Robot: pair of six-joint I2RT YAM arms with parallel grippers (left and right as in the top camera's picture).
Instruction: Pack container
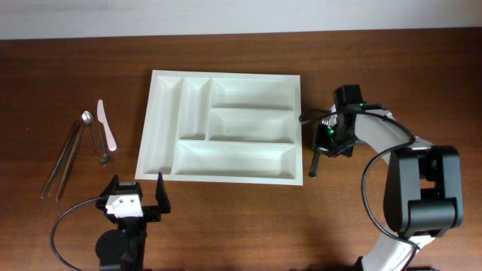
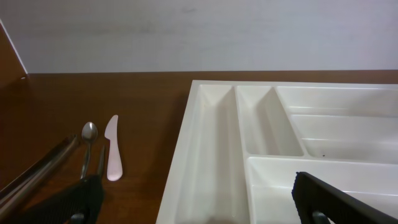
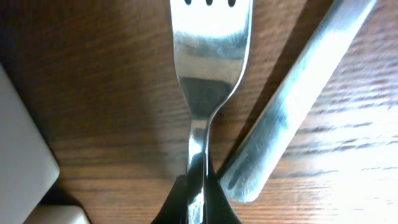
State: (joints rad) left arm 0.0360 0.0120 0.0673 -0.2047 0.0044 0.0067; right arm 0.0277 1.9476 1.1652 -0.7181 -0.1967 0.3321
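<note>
The container (image 1: pixel 163 124), a white cutlery tray with several compartments, lies in the middle of the table. In the left wrist view its left part (image 2: pixel 211 155) fills the right half of the frame. My right gripper (image 1: pixel 325 141) is just off the tray's right edge. It is shut on the thin handle of a metal fork (image 3: pixel 208 62) that lies on the wood, and its fingertips (image 3: pixel 217 202) pinch the handle from both sides. My left gripper (image 1: pixel 135 197) stands open in front of the tray's near left corner. Nothing is between its fingers (image 2: pixel 81 199).
A second metal utensil handle (image 3: pixel 298 99) lies slanted right beside the fork. To the left of the tray lie metal tongs (image 1: pixel 64 158), a small spoon (image 1: pixel 89 124) and a pale pink knife (image 1: pixel 106 124). The tray's corner (image 3: pixel 18 155) is close on the right gripper's left.
</note>
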